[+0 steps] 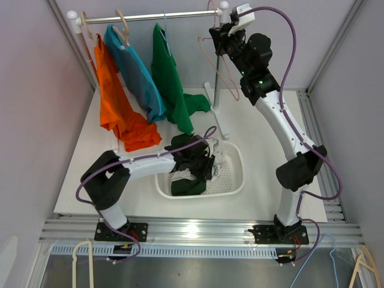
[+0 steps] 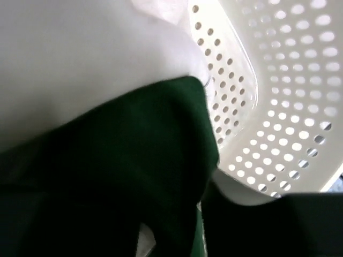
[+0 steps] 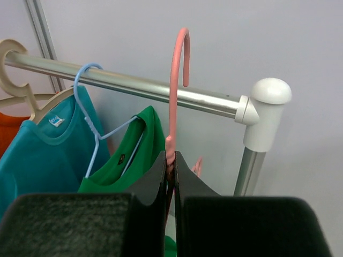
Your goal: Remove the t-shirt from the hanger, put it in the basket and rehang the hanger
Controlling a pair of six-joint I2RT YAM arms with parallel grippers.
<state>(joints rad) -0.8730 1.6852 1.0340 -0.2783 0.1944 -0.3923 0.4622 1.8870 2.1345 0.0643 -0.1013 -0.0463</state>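
Note:
A dark green t-shirt lies bunched in the white perforated basket. My left gripper is low over the basket, right at this shirt. In the left wrist view the dark green cloth covers the fingers, but the jaws stand partly open. My right gripper is up at the right end of the rail, shut on the neck of a bare pink hanger. The hanger's hook stands just in front of the rail; its pink frame hangs below in the top view.
Orange, teal and green t-shirts hang on hangers along the rail. A white cloth lies in the basket next to the dark shirt. The rack's upright pole and foot stand behind the basket.

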